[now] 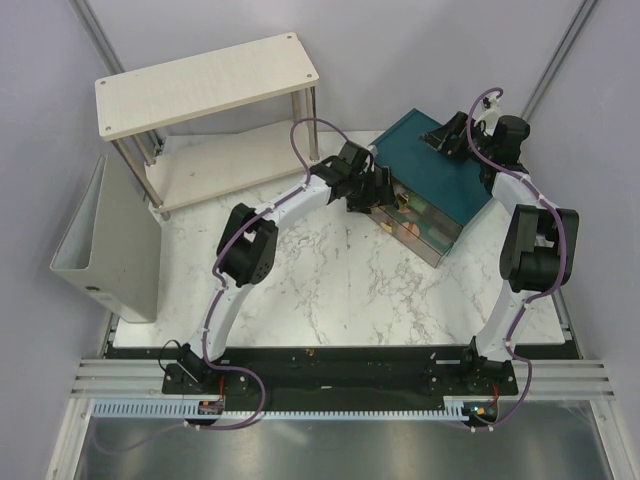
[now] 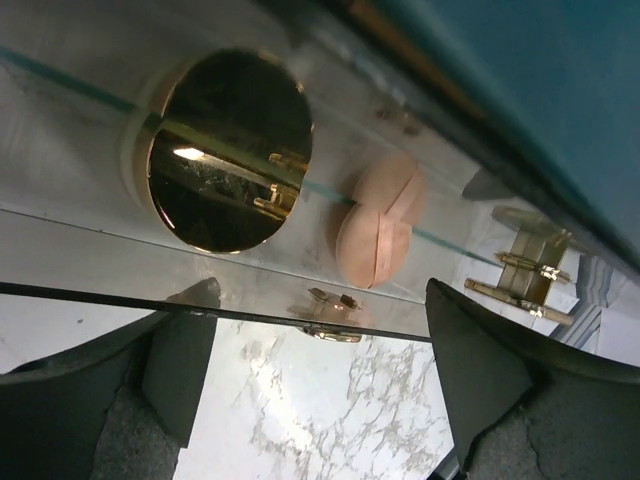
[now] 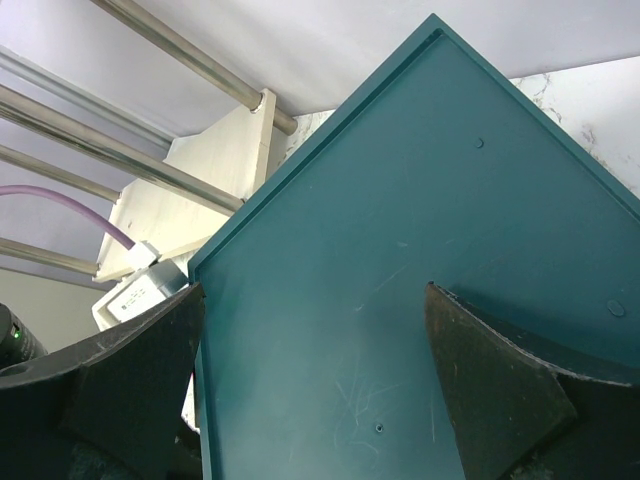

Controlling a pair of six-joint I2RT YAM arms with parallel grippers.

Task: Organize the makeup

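The teal box [image 1: 445, 170] stands at the back right with its clear drawers [image 1: 418, 225] pulled out at the front left. In the left wrist view a round gold-rimmed pot [image 2: 225, 150] and a peach-pink sponge [image 2: 378, 220] lie inside a clear drawer with a gold handle [image 2: 335, 333]. My left gripper [image 1: 377, 190] is open and empty just in front of that drawer, also in the left wrist view [image 2: 320, 400]. My right gripper [image 1: 447, 137] is open and empty over the box's lid [image 3: 420, 250], also in the right wrist view [image 3: 315, 400]. The peach tube and mint piece are hidden.
A white two-level shelf [image 1: 210, 80] stands at the back left, and its edge shows beside the box in the right wrist view [image 3: 215, 190]. A grey bin [image 1: 100, 250] stands at the left. The marble tabletop [image 1: 330, 290] lies in front of the box.
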